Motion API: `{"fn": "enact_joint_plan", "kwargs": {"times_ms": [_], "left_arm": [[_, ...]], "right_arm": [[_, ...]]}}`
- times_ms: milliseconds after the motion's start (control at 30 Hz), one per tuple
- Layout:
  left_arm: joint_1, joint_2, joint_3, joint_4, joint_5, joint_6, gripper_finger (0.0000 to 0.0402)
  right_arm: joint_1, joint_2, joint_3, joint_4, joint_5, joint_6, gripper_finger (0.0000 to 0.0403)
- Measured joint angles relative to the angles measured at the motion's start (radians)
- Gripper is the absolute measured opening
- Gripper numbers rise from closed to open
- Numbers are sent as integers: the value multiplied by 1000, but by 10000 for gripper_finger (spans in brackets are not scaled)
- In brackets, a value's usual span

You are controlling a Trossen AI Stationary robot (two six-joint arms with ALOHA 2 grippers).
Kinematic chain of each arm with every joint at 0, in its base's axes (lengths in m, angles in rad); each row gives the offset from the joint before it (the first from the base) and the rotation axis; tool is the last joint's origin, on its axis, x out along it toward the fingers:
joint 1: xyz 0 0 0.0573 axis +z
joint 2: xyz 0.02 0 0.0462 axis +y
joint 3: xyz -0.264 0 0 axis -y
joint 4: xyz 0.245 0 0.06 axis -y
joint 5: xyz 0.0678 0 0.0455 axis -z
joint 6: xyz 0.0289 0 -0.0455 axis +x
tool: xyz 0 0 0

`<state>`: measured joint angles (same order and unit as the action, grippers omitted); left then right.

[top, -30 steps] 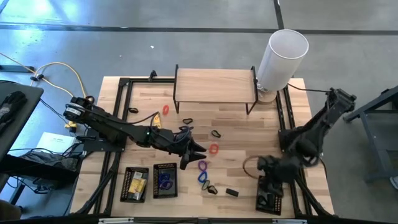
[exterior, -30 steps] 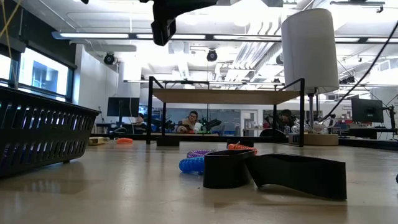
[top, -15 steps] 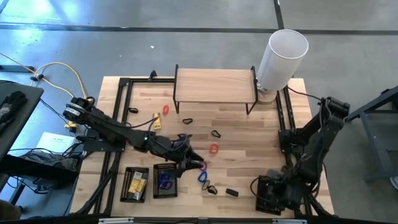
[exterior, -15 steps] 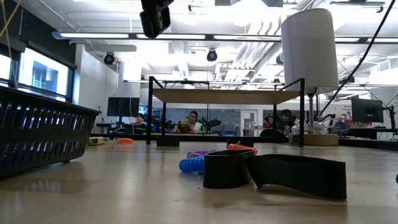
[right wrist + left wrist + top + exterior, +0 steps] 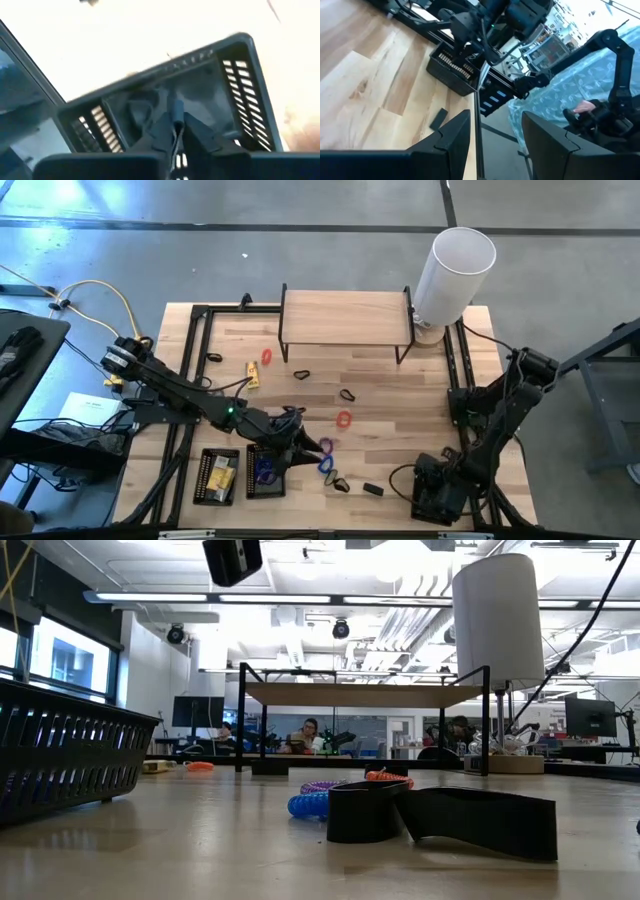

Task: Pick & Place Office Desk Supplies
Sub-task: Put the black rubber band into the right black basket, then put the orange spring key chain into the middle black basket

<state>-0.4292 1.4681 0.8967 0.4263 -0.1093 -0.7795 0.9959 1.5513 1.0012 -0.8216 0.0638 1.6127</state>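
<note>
Loose supplies lie on the wooden table: an orange loop [image 5: 343,420], a purple loop [image 5: 326,445], a blue loop [image 5: 325,465], three black loops [image 5: 300,374] [image 5: 347,395], an olive loop, a yellow packet [image 5: 252,375] and a black clip piece [image 5: 373,490]. My left gripper [image 5: 298,445] reaches level beside the middle mesh tray [image 5: 265,470]. Its fingers stand apart [image 5: 495,145] with nothing in the gap. My right gripper [image 5: 435,480] points down over the right mesh tray [image 5: 432,505]. It is nearly shut on a small dark clip-like piece [image 5: 176,107]. My left gripper holds nothing. My right gripper pinches a small dark clip-like piece [image 5: 175,120] between its two fingers, coming from above and pointing down. The piece hangs clear above the floor of the right tray [image 5: 240,100].
A third tray [image 5: 217,477] with yellow packets sits at the near left. A wooden shelf riser [image 5: 345,320] and a tall white cylinder [image 5: 455,270] stand at the far side. Black frame rails [image 5: 195,370] run along both table sides. People sit in the room behind [image 5: 308,735].
My right gripper has gone down and toward the table's near edge, tipping to point down over the right tray. My left gripper has swung toward the near left, from beside the purple loop toward the middle tray. The loose supplies have stayed in place.
</note>
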Motion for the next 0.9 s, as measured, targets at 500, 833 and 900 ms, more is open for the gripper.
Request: {"fn": "enact_joint_plan", "kwargs": {"times_ms": [500,833,900], "left_arm": [[-5,-1,0,0,131,-4,172],[20,-36,0,-21,191,63,172],[23,-49,0,-58,193,93,172]], "right_arm": [[-154,0,28,-35,-175,-19,173],[-241,-92,138,-53,-60,-68,174],[-250,-122,159,-41,22,-97,174]]}}
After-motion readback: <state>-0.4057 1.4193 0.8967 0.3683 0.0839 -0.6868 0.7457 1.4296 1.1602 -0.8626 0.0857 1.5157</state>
